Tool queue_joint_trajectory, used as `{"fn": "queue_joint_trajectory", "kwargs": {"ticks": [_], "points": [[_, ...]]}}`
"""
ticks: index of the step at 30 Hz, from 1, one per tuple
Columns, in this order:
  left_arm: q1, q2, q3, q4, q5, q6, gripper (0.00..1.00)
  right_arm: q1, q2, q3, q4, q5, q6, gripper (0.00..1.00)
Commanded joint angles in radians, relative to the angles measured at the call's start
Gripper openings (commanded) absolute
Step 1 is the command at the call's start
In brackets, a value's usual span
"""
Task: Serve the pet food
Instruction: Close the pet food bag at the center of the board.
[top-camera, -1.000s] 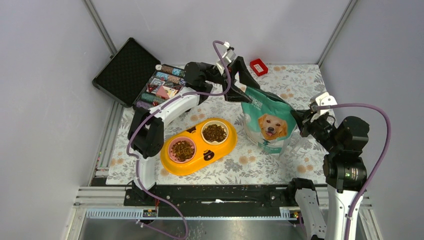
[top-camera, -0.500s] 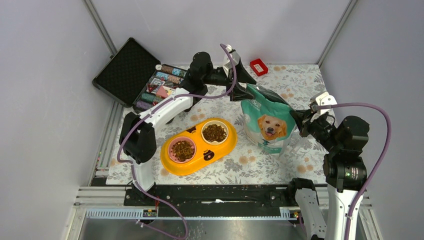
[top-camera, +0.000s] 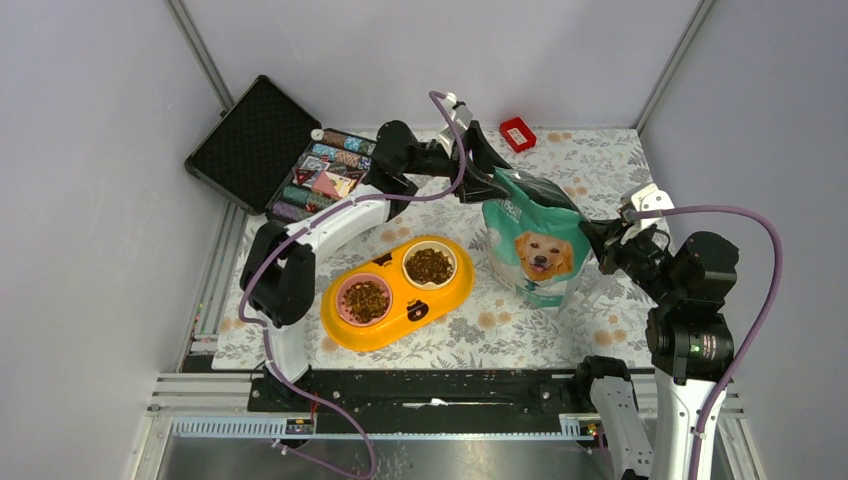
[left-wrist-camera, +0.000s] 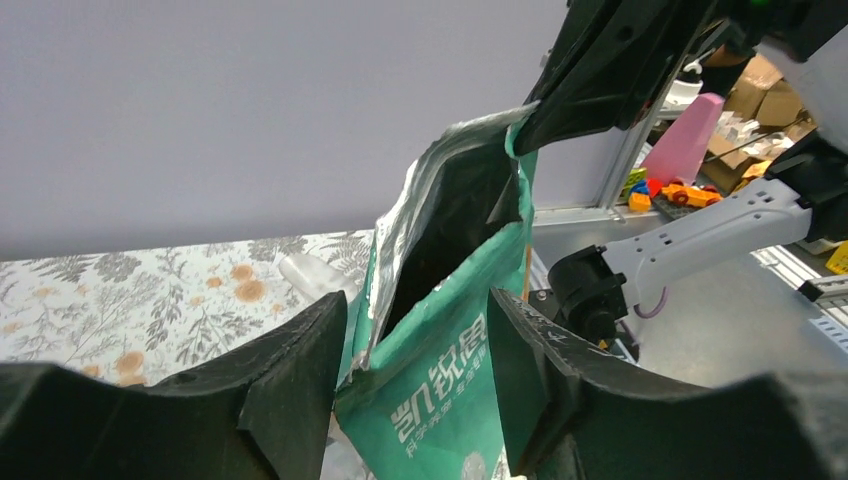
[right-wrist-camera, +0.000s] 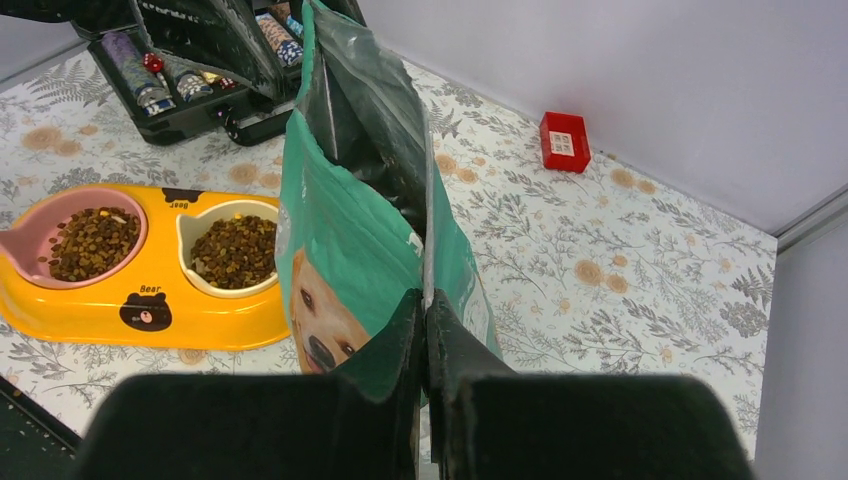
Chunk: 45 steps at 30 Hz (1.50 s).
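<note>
The teal-and-white pouch (top-camera: 535, 250) with the golden retriever stands upright right of the yellow double bowl (top-camera: 455, 292). Its top gapes open (left-wrist-camera: 450, 200). My left gripper (top-camera: 492, 180) is open, its jaws either side of the pouch's upper left corner (left-wrist-camera: 440, 390), both fingers close to its faces. My right gripper (top-camera: 598, 238) is shut on the pouch's right edge seam (right-wrist-camera: 425, 300). Pet food, dark-brown kibble, fills both cups of the bowl (top-camera: 366, 298) (top-camera: 429, 265), and it also shows in the right wrist view (right-wrist-camera: 232, 250).
An open black case (top-camera: 255, 140) with several small colourful items lies at the back left, close behind my left arm. A small red box (top-camera: 517, 133) sits near the back wall. Floral cloth (top-camera: 600, 170) covers the table, with grey walls on three sides.
My left gripper has shifted slightly down and left at the pouch's top, and its jaws have narrowed around the corner. The right gripper has kept its hold without moving.
</note>
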Motion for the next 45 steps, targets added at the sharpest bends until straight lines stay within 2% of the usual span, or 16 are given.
{"fn": "queue_joint_trajectory", "kwargs": {"ticks": [1,12,13,15,18,20,21,35,42,43,44,45], "points": [[-0.016,0.012,0.029,0.224,0.034,-0.137,0.53,-0.007,-0.001,0.019,0.075,-0.019,0.012,0.0],[-0.018,0.007,0.012,0.117,0.05,-0.048,0.52,-0.007,-0.001,0.021,0.075,-0.019,0.014,0.0],[-0.016,0.009,0.014,0.1,0.049,-0.04,0.49,-0.007,-0.001,0.021,0.075,-0.018,0.014,0.0],[-0.012,0.015,0.023,0.094,0.049,-0.042,0.31,-0.007,-0.002,0.02,0.075,-0.017,0.014,0.0],[-0.004,0.018,0.036,0.094,0.041,-0.055,0.11,-0.007,-0.004,0.011,0.073,-0.015,0.012,0.0],[-0.001,0.012,0.033,0.094,0.03,-0.054,0.01,-0.007,-0.009,0.003,0.071,-0.01,0.009,0.0],[0.001,0.007,0.03,0.092,0.024,-0.052,0.0,-0.007,-0.01,-0.001,0.065,-0.006,0.004,0.0],[0.103,-0.154,-0.142,0.104,-0.044,-0.013,0.0,-0.006,0.026,0.071,-0.013,0.194,-0.053,0.0],[0.1,-0.171,-0.164,0.211,-0.068,-0.116,0.0,-0.006,0.026,0.085,-0.015,0.071,-0.06,0.0],[0.098,-0.17,-0.163,0.226,-0.07,-0.134,0.0,-0.007,0.027,0.089,-0.032,0.032,-0.072,0.05],[0.097,-0.168,-0.164,0.24,-0.07,-0.148,0.0,-0.006,0.032,0.094,-0.054,-0.004,-0.08,0.2],[0.093,-0.167,-0.162,0.248,-0.07,-0.156,0.0,-0.006,0.038,0.1,-0.074,-0.041,-0.081,0.39]]}}
